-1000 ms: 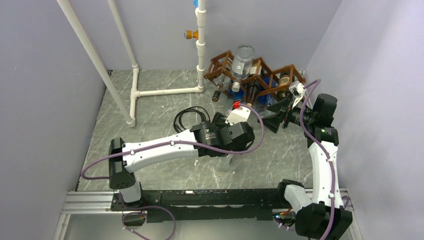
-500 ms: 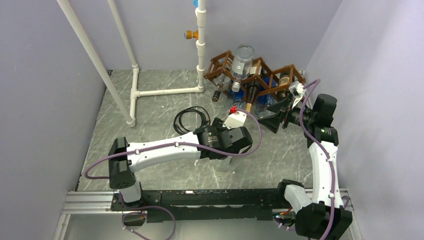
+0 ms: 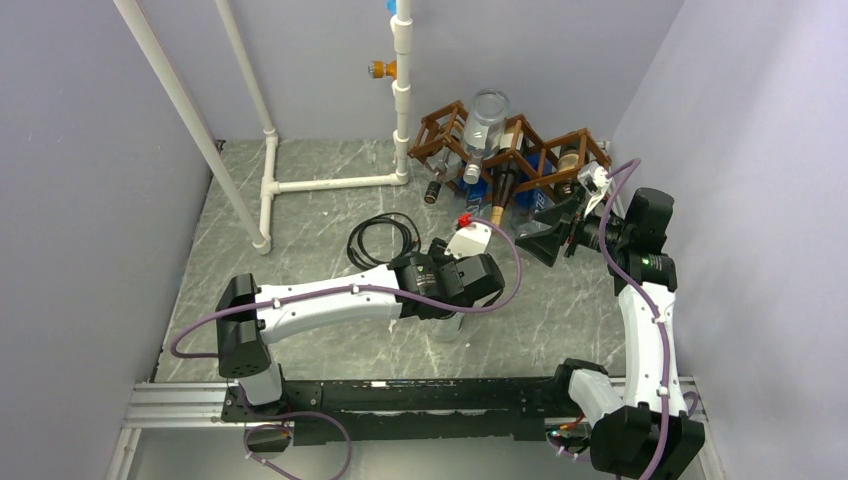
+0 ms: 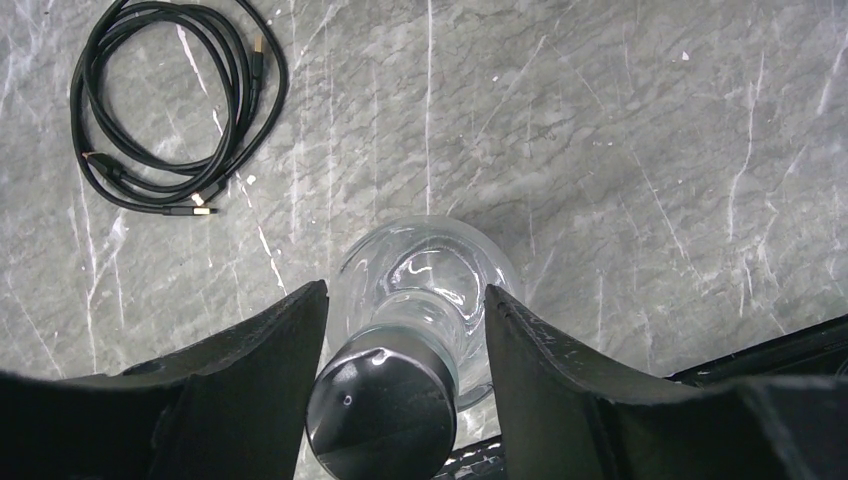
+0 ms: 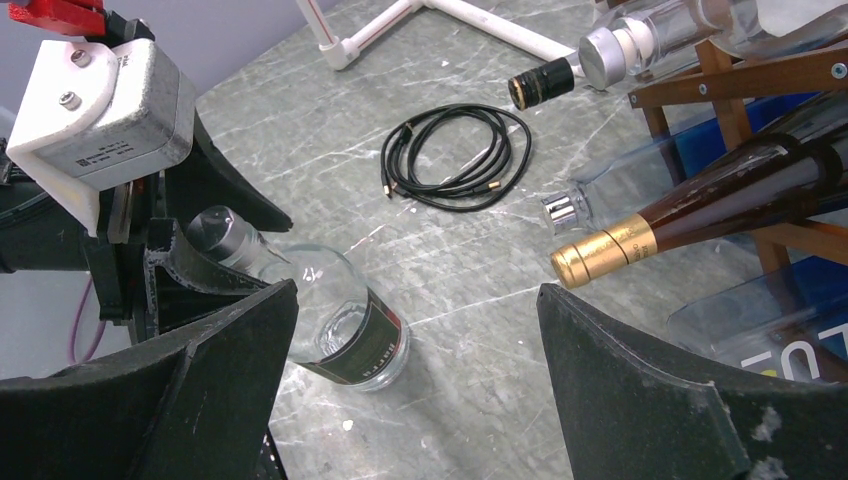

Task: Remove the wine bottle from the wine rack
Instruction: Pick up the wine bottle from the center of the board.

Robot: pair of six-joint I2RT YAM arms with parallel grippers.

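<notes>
A clear glass wine bottle (image 4: pixel 425 270) with a dark cap stands upright on the marble table, off the rack. It also shows in the right wrist view (image 5: pixel 340 330) and in the top view (image 3: pixel 450 326). My left gripper (image 4: pixel 405 295) is directly above it, open, with its fingers on either side of the neck and a gap on the right side. The brown wooden wine rack (image 3: pixel 520 150) stands at the back right with several bottles still in it. My right gripper (image 5: pixel 418 300) is wide open and empty, just in front of the rack (image 5: pixel 740 75).
A coiled black cable (image 3: pixel 380 235) lies on the table left of the rack. White pipes (image 3: pixel 330 183) stand at the back left. A brown bottle with a gold foil top (image 5: pixel 700 215) sticks out of the rack near my right gripper. Walls close in on both sides.
My left wrist has shifted slightly toward the near left over the standing bottle. The bottle and the right arm have not moved.
</notes>
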